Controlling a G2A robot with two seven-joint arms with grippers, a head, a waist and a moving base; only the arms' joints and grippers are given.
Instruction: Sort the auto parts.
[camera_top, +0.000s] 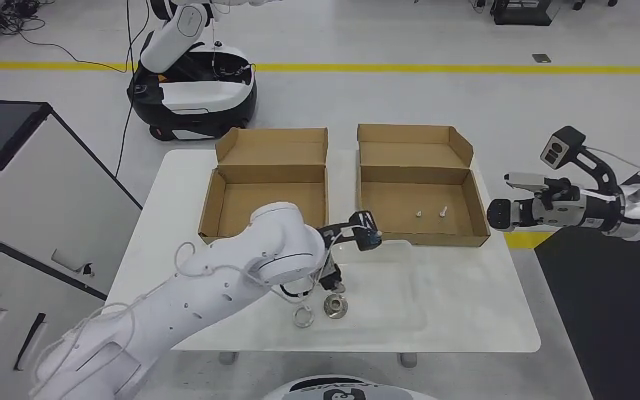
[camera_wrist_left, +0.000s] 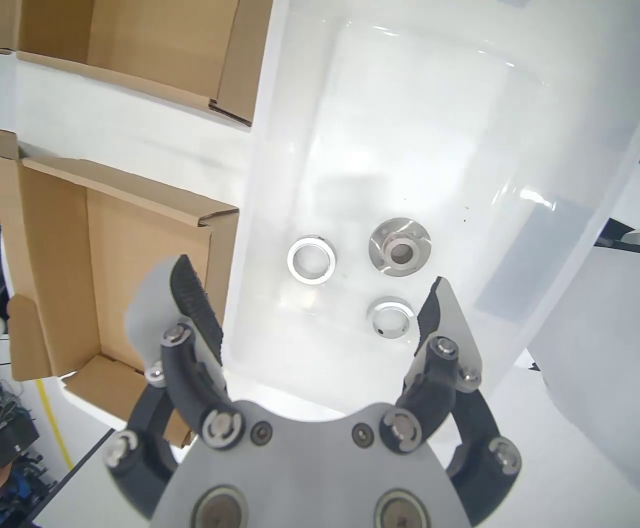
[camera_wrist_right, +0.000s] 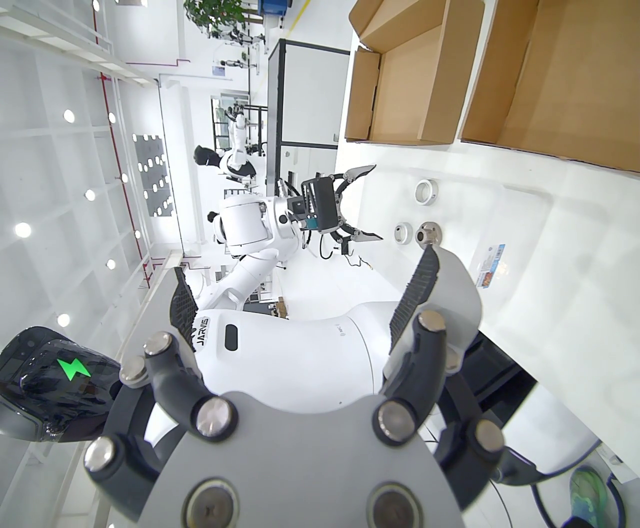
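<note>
Your left hand (camera_wrist_left: 309, 271) hangs spread wide and empty over the clear tray (camera_wrist_left: 280, 150) at the near middle of the bench (camera_top: 180, 200). In the tray lie a ring (camera_wrist_left: 311, 260), a flanged hub (camera_wrist_left: 400, 247) and a small collar (camera_wrist_left: 390, 317). Your right hand (camera_wrist_right: 304, 261) is wide too, holding nothing, off the bench's right edge.

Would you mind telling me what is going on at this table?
The robot is sorting metal auto parts. Its left gripper hangs open above three in a clear tray: a ring, a flanged hub and a small collar. None is gripped. The right gripper is open beside the table. Two white pieces lie in one cardboard box.
</note>
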